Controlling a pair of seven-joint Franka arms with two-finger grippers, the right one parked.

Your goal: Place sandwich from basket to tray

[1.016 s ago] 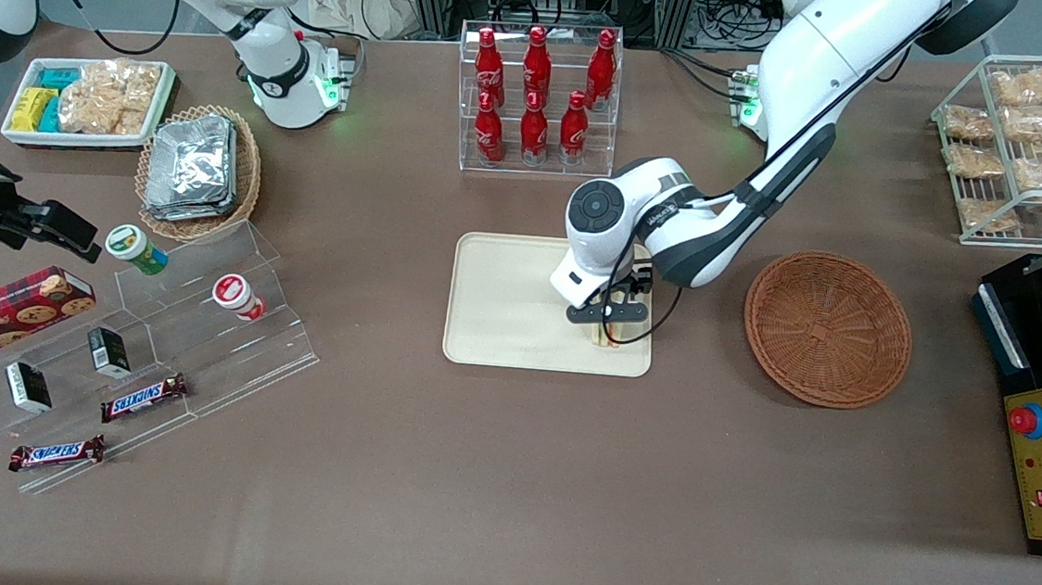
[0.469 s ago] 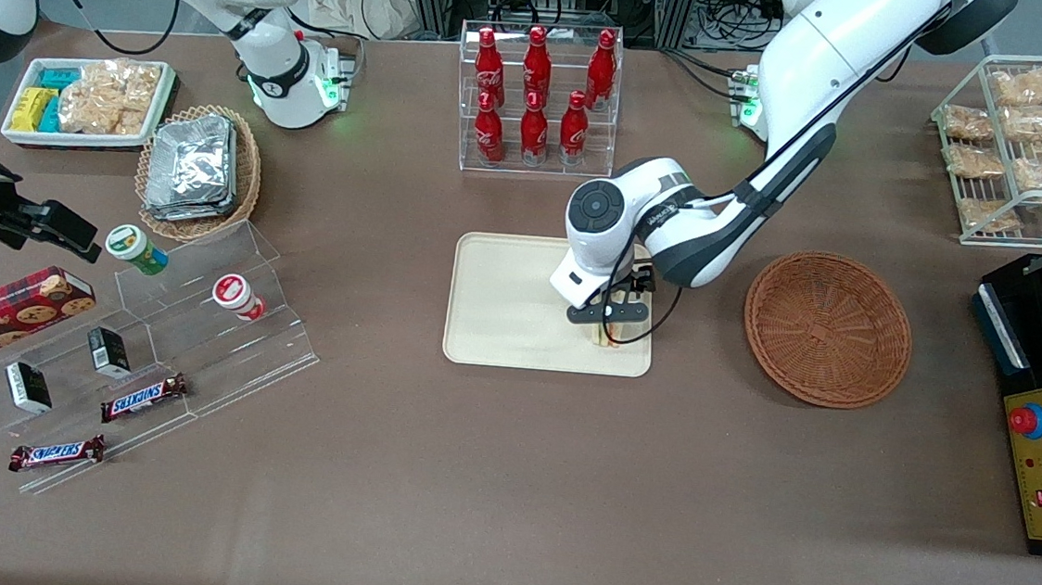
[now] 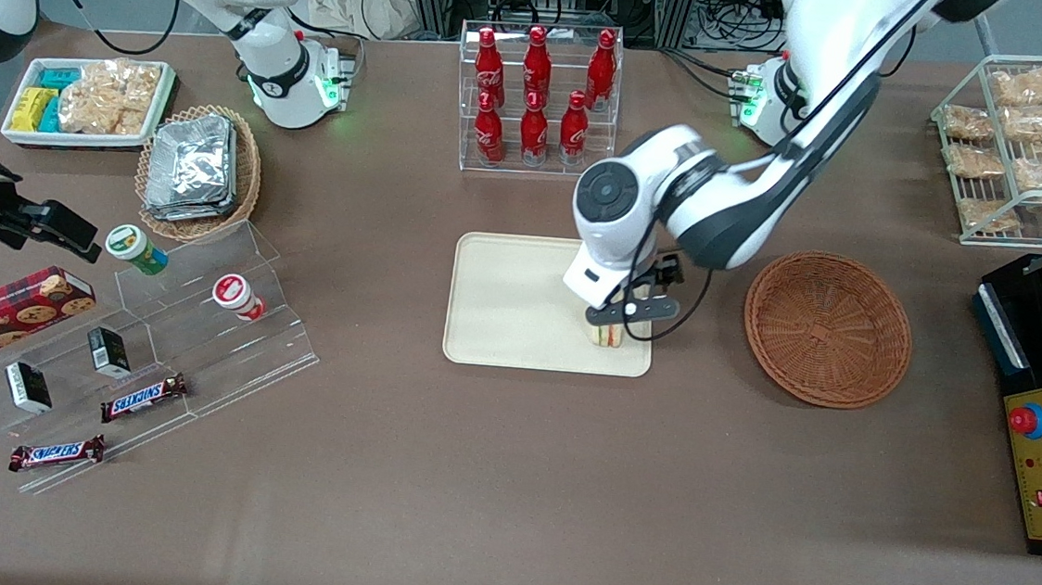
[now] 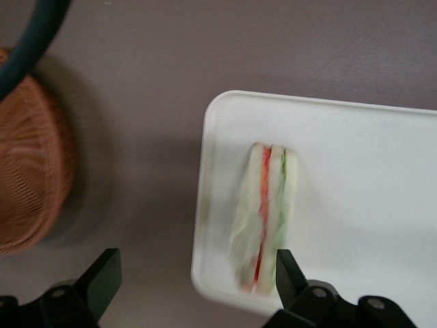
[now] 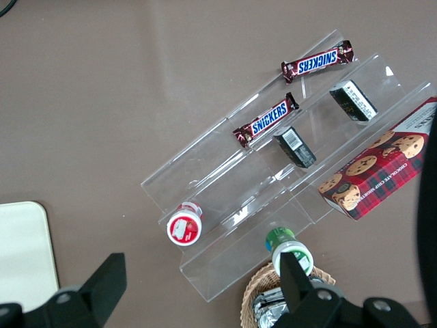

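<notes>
The gripper (image 3: 616, 323) has let go and lifted off the sandwich (image 4: 265, 219), which now rests on the tray (image 3: 510, 310), so the placing looks done.

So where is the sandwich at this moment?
The sandwich lies on the tray, at the end nearest the basket, with the open gripper just above it.

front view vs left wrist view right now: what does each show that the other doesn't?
Front only: the bottle rack, the foil-packet basket, the candy-bar shelf, and the whole tray and basket, with the gripper above the sandwich.

Left wrist only: the fingers spread wide, clear of the sandwich, and its red and green filling layers.

Both: sandwich lying on the tray near the corner closest to the basket.
</notes>
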